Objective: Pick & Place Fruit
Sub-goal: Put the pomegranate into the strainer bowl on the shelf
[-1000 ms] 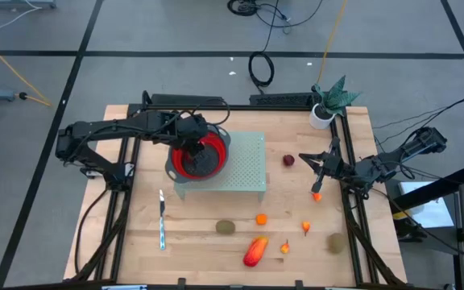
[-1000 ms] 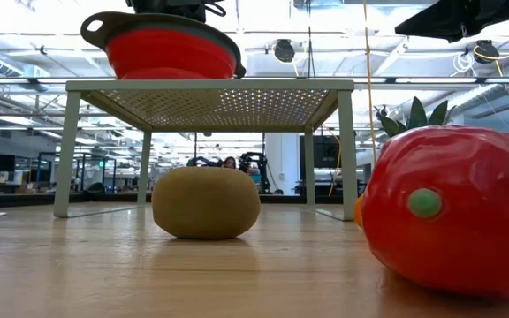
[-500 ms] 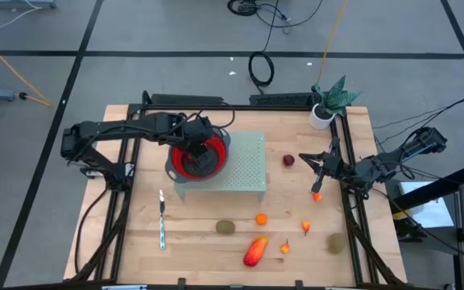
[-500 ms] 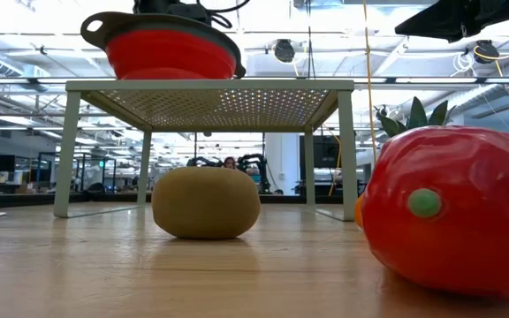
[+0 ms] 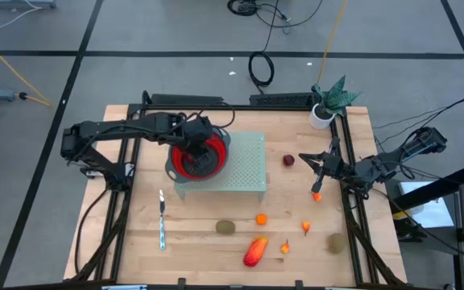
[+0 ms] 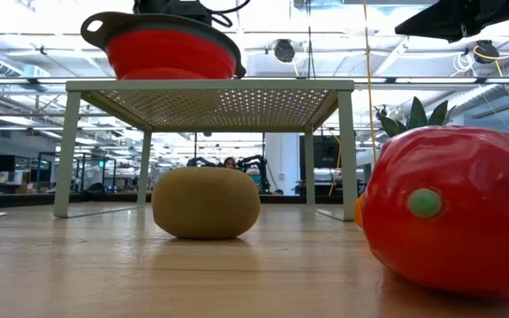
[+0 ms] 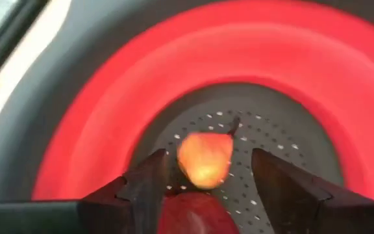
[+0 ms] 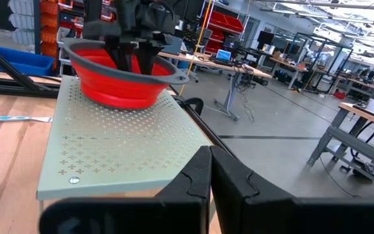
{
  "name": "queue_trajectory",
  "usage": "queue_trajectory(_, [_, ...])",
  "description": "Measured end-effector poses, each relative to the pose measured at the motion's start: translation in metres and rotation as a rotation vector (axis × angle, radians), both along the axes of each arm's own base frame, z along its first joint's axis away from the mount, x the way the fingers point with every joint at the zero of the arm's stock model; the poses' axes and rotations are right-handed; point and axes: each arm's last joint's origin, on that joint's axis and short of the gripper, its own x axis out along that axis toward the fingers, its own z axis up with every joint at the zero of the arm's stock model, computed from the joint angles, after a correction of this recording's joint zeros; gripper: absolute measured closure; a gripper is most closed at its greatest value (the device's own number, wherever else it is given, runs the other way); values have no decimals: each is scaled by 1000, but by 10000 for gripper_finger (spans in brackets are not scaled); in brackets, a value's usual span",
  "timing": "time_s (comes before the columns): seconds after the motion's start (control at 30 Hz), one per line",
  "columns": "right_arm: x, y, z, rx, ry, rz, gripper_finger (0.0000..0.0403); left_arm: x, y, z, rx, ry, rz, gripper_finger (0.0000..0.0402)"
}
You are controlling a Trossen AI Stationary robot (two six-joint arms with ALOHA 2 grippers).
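Nearest, by the wooden table's (image 5: 135,258) front edge, right of centre: an elongated red-orange toy fruit (image 5: 254,251), with a tiny orange piece (image 5: 285,247) just beside it on the right. Farther right, near the table's right edge: a brown-green oval (image 5: 336,240). A little farther back: a second brown-green oval (image 5: 225,227), a round orange fruit (image 5: 261,218) and another tiny orange bit (image 5: 305,227), all apart. Well to the left: a slim silver knife (image 5: 162,219), flat on the wood.

Mid-table, right side: right gripper (image 8: 210,170), pinched fully together with nothing held, hovering beside a dark-red round fruit (image 5: 288,160); a small orange piece (image 5: 316,196) on the wood below that arm.

Farther back, left of centre: a pale green perforated metal stand (image 5: 248,169) carrying a red collapsible bowl with grey rim (image 5: 216,145). Over the bowl: left gripper (image 5: 196,138), fingers (image 7: 149,188) spread wide and gripping nothing. Between them, loose in the bowl: a small yellow-orange fruit (image 7: 204,159), above a dark-red fruit (image 7: 197,214).

Far right corner: a small potted plant (image 5: 329,101).
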Motion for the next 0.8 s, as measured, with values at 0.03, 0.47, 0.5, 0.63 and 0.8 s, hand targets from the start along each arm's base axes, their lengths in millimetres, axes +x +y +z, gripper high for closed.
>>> queue_trajectory(0.03, [0, 0, 0, 0, 0, 0, 403, -1, 0, 4, -7, -11, 1, 170])
queue_trajectory(0.47, [0, 0, 0, 2, -3, 2, 403, -19, -17, 84, 91, -273, 35, 219])
queue_trajectory(0.5, [0, 0, 0, 2, -3, 2, 403, -21, -19, 87, 102, -288, 34, 226])
queue_trajectory(0.63, [0, 0, 0, 2, -3, 2, 403, -30, -27, 95, 114, -317, 25, 259])
queue_trajectory(0.8, [0, 0, 0, 2, -3, 3, 403, -37, -36, 100, 100, -349, 10, 300])
